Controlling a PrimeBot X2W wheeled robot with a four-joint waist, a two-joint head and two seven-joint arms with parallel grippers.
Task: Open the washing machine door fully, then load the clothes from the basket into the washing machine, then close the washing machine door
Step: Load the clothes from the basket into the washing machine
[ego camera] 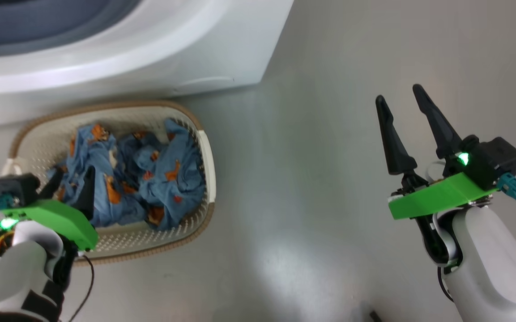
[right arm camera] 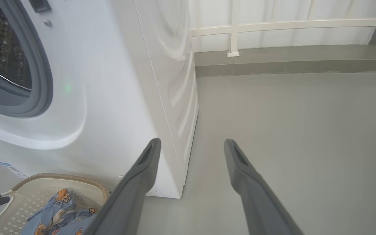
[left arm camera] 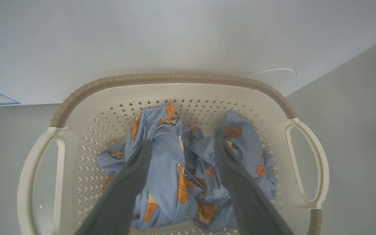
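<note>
Right now your left tool hangs wide open and empty, its fingers angled down into the one basket and straddling a fold of the clothes. The basket sits on the floor just beside the washer. Your right tool, also wide open and empty, points up over the floor, well apart.

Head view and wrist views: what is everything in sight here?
White front-loading washing machine: one, white, behind the basket.
Cream perforated plastic basket with brown rim: one, cream, on floor by machine.
Light blue printed fabric clothes: one heap, blue with orange, inside basket.
Grey floor: one, grey, underneath.
White railing: one, white, beyond machine.
Left gripper: one, dark fingers, open over clothes.
Right gripper: one, dark fingers, open over floor.
</note>
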